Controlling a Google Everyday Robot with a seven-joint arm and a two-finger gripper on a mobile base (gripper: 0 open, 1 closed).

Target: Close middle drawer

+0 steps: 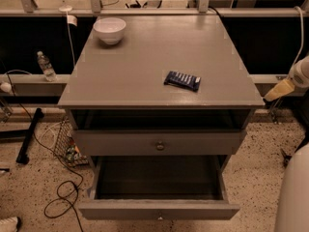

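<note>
the gripper (277, 91) hangs at the right side of the cabinet (145, 66), near its front right corner and well apart from the drawers. whether it is apart or together i cannot tell. the middle drawer (159, 143) sits under a dark open slot, its front seemingly a little way out. below it the bottom drawer (159, 210) is pulled far out. a bowl (109, 30) and a dark packet (182, 80) rest on top.

Here's the grey cabinet top (145, 57): a white bowl (109, 30) sits upright near its back-left corner, and a dark snack packet (182, 80) lies flat toward the front right, well apart from it. The gripper (278, 91) hangs just off the right edge.
</note>
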